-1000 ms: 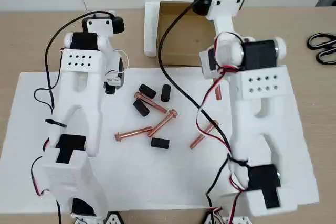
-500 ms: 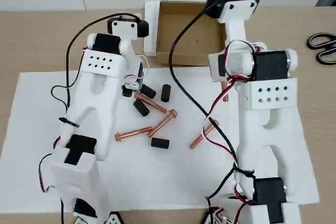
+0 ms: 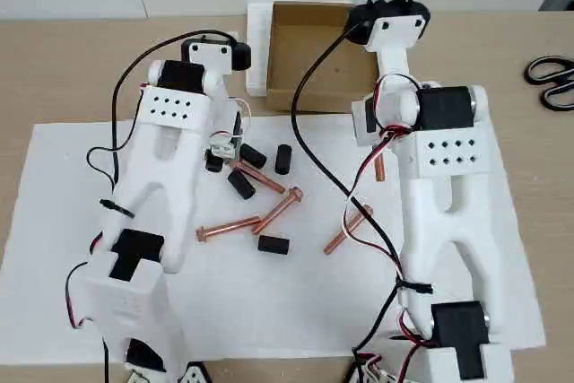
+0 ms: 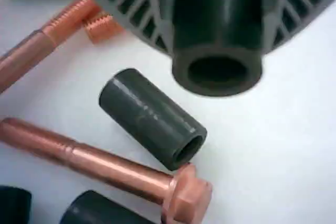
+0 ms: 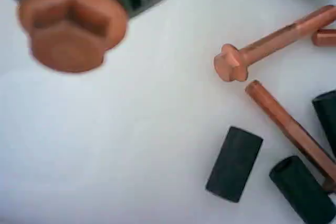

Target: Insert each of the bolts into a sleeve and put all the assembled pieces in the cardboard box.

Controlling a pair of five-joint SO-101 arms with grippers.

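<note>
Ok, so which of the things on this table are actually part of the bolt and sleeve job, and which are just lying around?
Part of the job: copper-coloured metal bolts, one in the right gripper; black cylindrical sleeves, one in the left gripper; brown cardboard box.
Just lying about: black-handled scissors; white foam block beside the box.

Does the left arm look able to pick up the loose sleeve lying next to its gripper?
Probably not yet: the left gripper is shut on the held sleeve, leaving no free grip. The loose sleeve itself lies uncovered on the white mat, nothing blocking it.
</note>
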